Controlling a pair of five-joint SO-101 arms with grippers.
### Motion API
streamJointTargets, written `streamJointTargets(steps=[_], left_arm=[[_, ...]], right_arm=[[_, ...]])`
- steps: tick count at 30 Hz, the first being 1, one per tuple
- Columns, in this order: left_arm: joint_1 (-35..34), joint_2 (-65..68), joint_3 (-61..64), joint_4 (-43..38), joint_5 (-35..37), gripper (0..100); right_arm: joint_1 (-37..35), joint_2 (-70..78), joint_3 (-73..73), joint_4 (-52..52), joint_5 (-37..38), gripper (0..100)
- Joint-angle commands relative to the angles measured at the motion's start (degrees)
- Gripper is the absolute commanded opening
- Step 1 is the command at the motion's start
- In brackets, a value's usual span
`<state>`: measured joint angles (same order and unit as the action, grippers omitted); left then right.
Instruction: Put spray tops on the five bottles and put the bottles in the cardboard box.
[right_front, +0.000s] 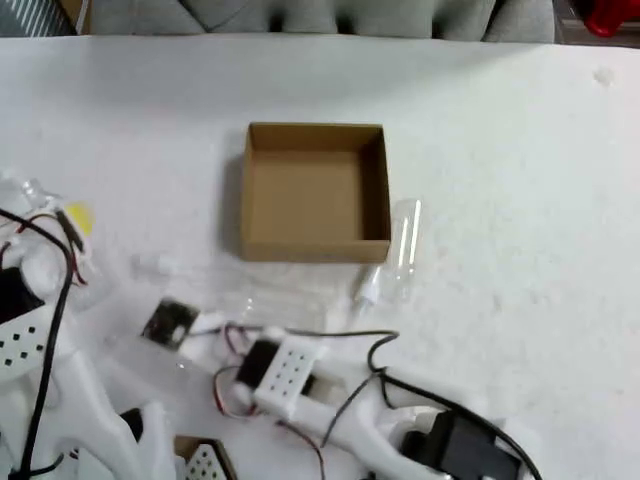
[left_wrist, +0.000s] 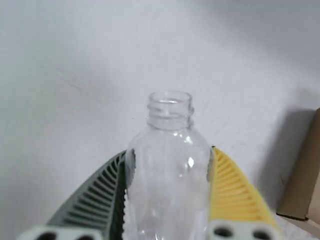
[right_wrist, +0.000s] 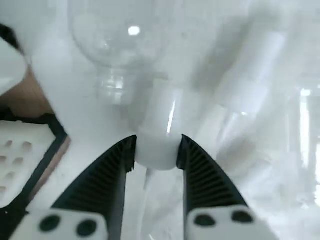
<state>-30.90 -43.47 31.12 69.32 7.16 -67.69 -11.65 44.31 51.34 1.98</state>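
Note:
The open cardboard box (right_front: 315, 190) sits at the middle of the table, with nothing in it. A clear bottle (right_front: 402, 245) with a white spray top lies just right of the box. At the table's left edge my left gripper (left_wrist: 167, 160) is shut on a clear bottle (left_wrist: 170, 165) with a bare threaded neck, between a grey finger and a yellow finger (right_front: 78, 218). In front of the box my right gripper (right_wrist: 156, 150) is shut on a white spray top (right_wrist: 157, 135). Just beyond it is another clear bottle (right_wrist: 117, 40). More clear bottles and white tops (right_front: 280, 290) lie there.
The box's edge (left_wrist: 300, 175) shows near the held bottle in the left wrist view. Both arms' white bodies and cables (right_front: 340, 400) fill the near side of the table. The table's far and right parts are bare white surface. A grey sofa stands behind.

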Motion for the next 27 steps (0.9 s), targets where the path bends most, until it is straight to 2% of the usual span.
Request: streamJointTargets(steps=[1, 6, 10, 13, 17, 23, 27], left_arm=[[4.79, -2.33, -0.26, -1.14, 0.79, 2], [12.62, -2.33, -0.26, -1.41, 0.79, 2], [19.56, -2.33, -0.7, -2.2, 0.79, 2], [25.1, -2.33, -0.18, -5.36, 0.62, 2], [30.99, -2.33, 2.2, -11.08, 0.44, 2], [39.08, -2.33, 9.32, -24.18, 0.88, 2], [44.7, -2.33, 14.68, -32.09, 0.62, 2]], right_arm=[[6.37, -8.04, -4.22, 6.81, 0.09, 1.7], [19.65, -21.05, -4.13, 11.3, 5.1, 1.7], [32.66, -30.55, -4.31, 11.56, 4.04, 1.8], [41.45, -36.09, -5.1, 11.21, 3.87, 1.8], [49.19, -41.01, -7.82, 11.21, 4.13, 1.9], [56.4, -37.76, -11.96, -3.65, 4.04, 7.2], [58.95, -33.71, -14.77, -12.53, 3.69, 7.4]])
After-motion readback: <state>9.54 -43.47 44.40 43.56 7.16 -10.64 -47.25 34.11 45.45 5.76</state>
